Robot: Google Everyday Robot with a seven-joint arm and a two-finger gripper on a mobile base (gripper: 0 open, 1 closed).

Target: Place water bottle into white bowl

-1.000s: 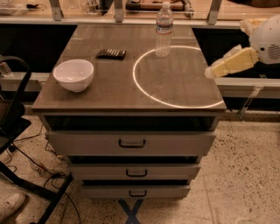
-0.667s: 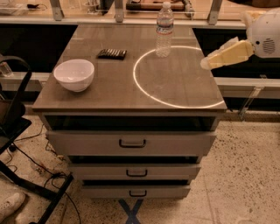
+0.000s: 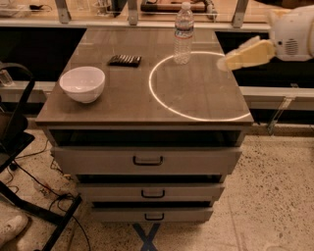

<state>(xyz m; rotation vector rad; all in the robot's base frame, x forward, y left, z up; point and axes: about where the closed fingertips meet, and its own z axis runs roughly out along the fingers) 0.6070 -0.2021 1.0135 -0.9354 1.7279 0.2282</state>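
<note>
The water bottle (image 3: 183, 33), clear ribbed plastic with a white cap and pale label band, stands upright near the back of the brown cabinet top (image 3: 122, 105), on the rim of a bright ring of light. The white bowl (image 3: 82, 84) sits upright and empty at the front left of the top. My gripper (image 3: 230, 59), with pale yellow fingers on a white wrist, hovers above the right side of the top, to the right of the bottle and apart from it. It holds nothing.
A flat dark rectangular object (image 3: 124, 60) lies between bowl and bottle. The cabinet has three drawers (image 3: 147, 160) below. A black chair frame (image 3: 19, 147) and cables stand at the left. A shelf with clutter (image 3: 147, 7) runs behind.
My gripper has moved left and upward in the view, from beyond the cabinet's right edge to over its right side, nearer the bottle. Bottle and bowl have not moved.
</note>
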